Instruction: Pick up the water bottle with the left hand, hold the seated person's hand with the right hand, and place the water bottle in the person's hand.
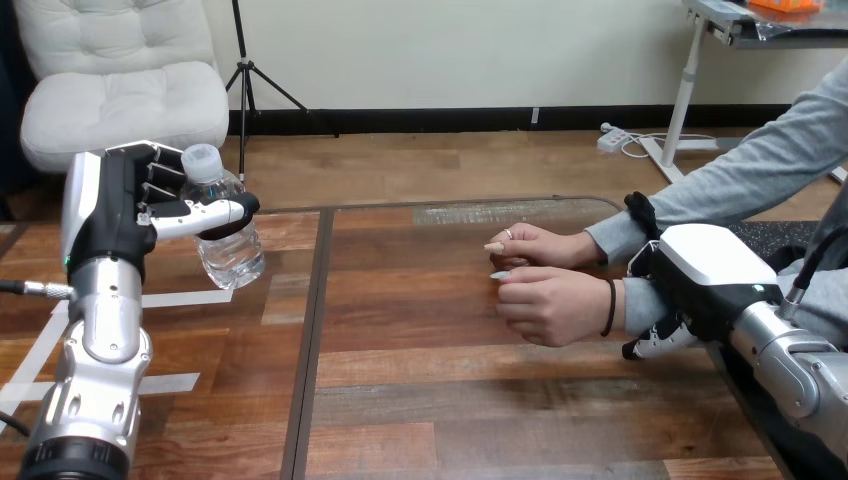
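Pointing cap-up, water bottle (232,255) stands nearly upright in left hand (112,210).

water bottle (231,256) in left hand (118,205), left over table (420,400); person's hands (550,305) right

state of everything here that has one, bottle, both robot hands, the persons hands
water bottle: capped, upright, held clear of the table
left hand: fingers and thumb curled round the water bottle
right hand: on the person's nearer wrist, fingers curled under it
person's nearer hand: loosely curled, empty
person's farther hand: empty, beside the nearer one
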Controlling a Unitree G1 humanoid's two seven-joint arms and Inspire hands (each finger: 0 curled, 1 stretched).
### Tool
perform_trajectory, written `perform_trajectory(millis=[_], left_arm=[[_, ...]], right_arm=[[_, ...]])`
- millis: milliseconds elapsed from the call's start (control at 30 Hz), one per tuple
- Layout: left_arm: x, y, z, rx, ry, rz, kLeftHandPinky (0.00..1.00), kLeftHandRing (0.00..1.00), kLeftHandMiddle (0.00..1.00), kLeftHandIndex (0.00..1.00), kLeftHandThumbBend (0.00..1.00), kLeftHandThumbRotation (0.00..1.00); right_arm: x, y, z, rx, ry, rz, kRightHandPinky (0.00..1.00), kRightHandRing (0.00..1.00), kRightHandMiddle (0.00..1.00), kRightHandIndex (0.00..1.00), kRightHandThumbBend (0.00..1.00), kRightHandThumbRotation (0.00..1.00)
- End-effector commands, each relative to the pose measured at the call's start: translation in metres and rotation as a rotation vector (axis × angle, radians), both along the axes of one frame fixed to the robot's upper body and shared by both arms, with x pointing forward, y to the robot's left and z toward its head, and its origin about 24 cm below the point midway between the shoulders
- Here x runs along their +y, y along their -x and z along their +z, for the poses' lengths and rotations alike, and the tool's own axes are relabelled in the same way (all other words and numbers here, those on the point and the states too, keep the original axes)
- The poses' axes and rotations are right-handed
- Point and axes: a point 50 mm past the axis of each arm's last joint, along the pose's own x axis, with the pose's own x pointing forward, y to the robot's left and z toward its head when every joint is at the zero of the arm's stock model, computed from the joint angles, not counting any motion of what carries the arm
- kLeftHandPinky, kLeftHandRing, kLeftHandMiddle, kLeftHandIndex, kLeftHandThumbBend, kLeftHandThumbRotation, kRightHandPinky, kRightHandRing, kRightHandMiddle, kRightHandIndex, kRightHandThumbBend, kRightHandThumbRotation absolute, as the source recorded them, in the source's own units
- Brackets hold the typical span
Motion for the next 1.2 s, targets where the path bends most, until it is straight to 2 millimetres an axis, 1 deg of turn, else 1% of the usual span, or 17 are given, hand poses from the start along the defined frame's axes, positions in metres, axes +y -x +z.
perform_trajectory(millis=[0,667,1167], left_arm=[[-0.0003,-0.0077,0.0361,-0.14,-0.032,-0.022,0.34,0.39,0.44,0.47,0.74,0.0],[-0.0007,-0.0074,0.0358,-0.131,-0.018,-0.014,0.34,0.39,0.44,0.47,0.73,0.0],[-0.0019,-0.0065,0.0348,-0.134,-0.027,-0.027,0.34,0.4,0.45,0.47,0.74,0.0]], right_arm=[[0.0159,-0.0162,0.0224,-0.089,-0.057,0.05,0.15,0.2,0.26,0.28,0.73,0.0],[0.0172,-0.0166,0.025,-0.101,-0.075,0.058,0.1,0.15,0.21,0.24,0.71,0.0],[0.018,-0.0173,0.0275,-0.109,-0.094,0.064,0.1,0.15,0.21,0.23,0.7,0.0]])
